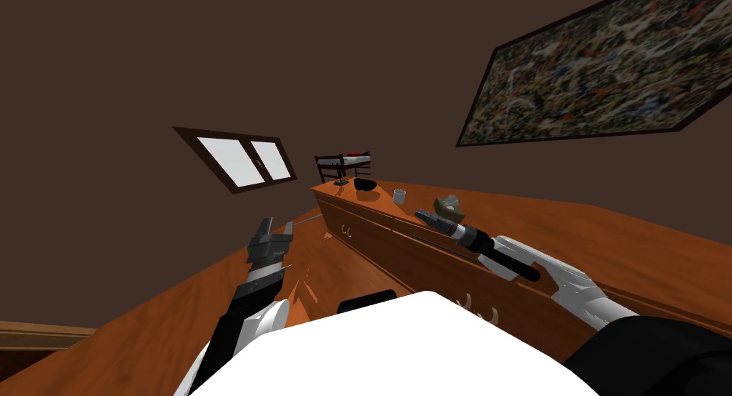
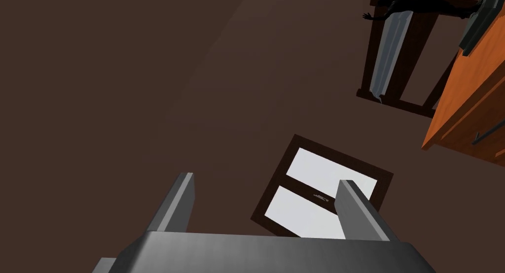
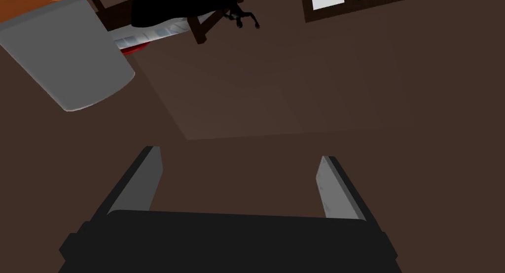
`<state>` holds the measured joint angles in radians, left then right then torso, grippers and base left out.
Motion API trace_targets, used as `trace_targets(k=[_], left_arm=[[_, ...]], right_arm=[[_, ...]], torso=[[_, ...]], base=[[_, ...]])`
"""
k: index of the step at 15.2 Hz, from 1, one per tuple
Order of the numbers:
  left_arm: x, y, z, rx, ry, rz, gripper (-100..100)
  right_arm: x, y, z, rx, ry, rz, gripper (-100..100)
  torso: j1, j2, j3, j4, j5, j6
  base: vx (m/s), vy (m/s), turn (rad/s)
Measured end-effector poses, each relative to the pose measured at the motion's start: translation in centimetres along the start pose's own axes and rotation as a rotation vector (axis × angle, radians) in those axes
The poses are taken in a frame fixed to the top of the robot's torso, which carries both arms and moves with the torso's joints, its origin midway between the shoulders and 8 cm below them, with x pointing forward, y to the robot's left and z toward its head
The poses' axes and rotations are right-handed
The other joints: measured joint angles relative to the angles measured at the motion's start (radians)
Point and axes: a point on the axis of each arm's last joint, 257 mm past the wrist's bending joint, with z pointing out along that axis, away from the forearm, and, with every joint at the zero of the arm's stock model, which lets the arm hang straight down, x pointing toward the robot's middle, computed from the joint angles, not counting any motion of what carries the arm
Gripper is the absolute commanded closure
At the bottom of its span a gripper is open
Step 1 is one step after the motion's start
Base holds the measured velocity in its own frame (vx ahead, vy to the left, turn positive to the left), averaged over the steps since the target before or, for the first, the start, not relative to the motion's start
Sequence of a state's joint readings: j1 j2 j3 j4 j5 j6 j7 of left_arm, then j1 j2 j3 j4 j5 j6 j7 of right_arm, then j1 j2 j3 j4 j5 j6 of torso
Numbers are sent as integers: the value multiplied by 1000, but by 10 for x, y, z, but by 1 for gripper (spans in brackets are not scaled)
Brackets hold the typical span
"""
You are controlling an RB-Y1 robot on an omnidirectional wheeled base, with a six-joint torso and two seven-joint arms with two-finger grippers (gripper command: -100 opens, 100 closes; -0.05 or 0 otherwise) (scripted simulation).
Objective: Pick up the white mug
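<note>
Hovering near the white mug (image 1: 399,196), the right end effector (image 3: 239,154) stands spread wide, gripping nothing.

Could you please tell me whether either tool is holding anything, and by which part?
Nothing is held: the left tool and right tool both stand open and empty, and the white mug sits on the dresser.

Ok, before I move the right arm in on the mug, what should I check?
1. Right gripper open: ok.
2. Mug upright on the dresser: ok.
3. Mug between the right fingers: not ok, it lies ahead and off to one side.
4. Clearance from the green box: cannot tell, the gripper is close beside it.
5. Left gripper open, away from the dresser top: ok.
</note>
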<state>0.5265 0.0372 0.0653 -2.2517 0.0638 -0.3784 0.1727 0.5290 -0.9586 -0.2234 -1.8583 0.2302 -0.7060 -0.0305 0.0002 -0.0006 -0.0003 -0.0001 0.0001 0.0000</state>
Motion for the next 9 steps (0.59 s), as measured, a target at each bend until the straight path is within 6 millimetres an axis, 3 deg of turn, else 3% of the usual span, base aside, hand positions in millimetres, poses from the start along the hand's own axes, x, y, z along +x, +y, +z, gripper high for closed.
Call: trace_targets(k=[9], left_arm=[[0,0,0,0,0,0,0]], right_arm=[[-5,-29,-17,12,188,-135,-100]], torso=[[0,-1,-1,0,0,-1]], base=[[15,9,70]])
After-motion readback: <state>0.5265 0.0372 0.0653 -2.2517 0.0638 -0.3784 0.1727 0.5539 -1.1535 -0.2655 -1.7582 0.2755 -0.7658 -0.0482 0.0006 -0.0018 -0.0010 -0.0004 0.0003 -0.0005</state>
